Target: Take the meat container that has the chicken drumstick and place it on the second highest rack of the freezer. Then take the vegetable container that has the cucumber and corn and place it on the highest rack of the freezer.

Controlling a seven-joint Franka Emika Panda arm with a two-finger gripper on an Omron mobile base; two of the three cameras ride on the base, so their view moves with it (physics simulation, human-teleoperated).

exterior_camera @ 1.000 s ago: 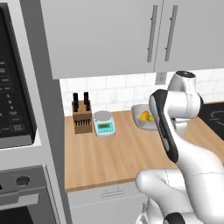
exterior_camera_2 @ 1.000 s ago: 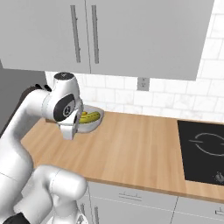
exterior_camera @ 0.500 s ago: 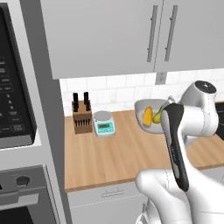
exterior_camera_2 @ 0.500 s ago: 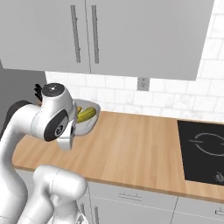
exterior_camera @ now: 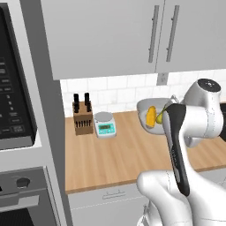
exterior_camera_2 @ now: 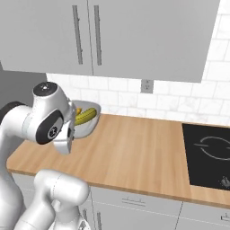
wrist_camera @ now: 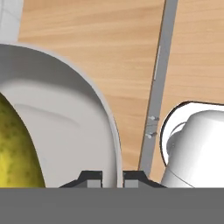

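The vegetable container (exterior_camera: 146,115) is a grey bowl, held a little above the wooden counter (exterior_camera: 110,159) near the back wall. Yellow corn (exterior_camera: 152,115) shows inside it. From the right, the bowl (exterior_camera_2: 86,128) holds the cucumber (exterior_camera_2: 87,116) and the orange corn (exterior_camera_2: 78,111). My gripper (wrist_camera: 113,178) is shut on the bowl's rim (wrist_camera: 111,144), one finger inside and one outside. A yellow-green vegetable (wrist_camera: 15,151) lies in the bowl at the hand view's left. My own arm hides part of the bowl in both base views. The freezer and the meat container are out of view.
A knife block (exterior_camera: 82,118) and a kitchen scale (exterior_camera: 105,124) stand at the counter's back left. A tall oven column (exterior_camera: 17,132) bounds the left side. Wall cabinets (exterior_camera: 132,35) hang overhead. A black cooktop (exterior_camera_2: 209,155) lies to the right.
The bowl has come up off the counter in my grip. My arm's upper links have swung across, toward the right in the left base view. The base has stayed put.
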